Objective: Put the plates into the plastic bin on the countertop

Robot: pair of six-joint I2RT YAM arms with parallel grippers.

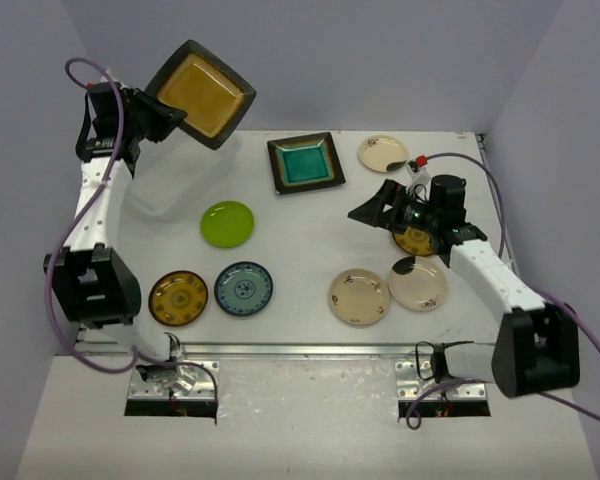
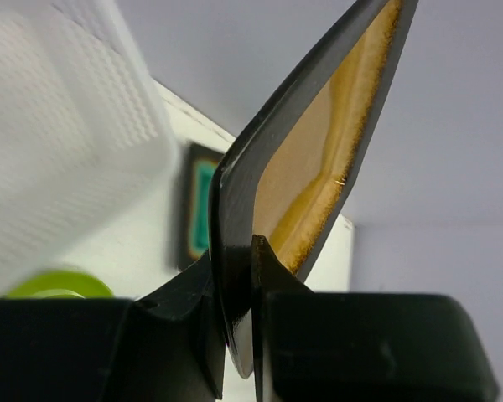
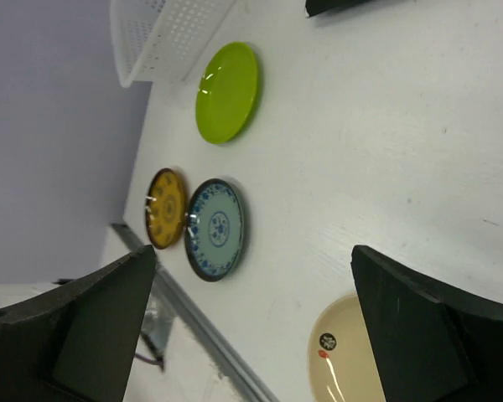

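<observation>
Left gripper [image 2: 233, 255]: closed on the rim of the amber square plate [image 1: 200, 92], which is held tilted in the upper left of the overhead frame, above the plastic bin [image 1: 150, 203]. Right gripper [image 3: 253, 276]: jaws wide apart, nothing held, right of centre over the countertop [image 1: 310, 235]. The teal square plate [image 1: 306, 163] and lime green plate [image 1: 227, 223] lie on the countertop near the bin.

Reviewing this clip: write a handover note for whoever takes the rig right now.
Left pincer: shut on the amber square plate, held tilted above the plastic bin.
Right pincer: open, empty, over the countertop, right side.
Done: no plate seen in the bin.
To do: amber plate in, then the eight on the countertop: teal square plate, lime plate, blue plate, two mustard plates, three cream plates.
</observation>
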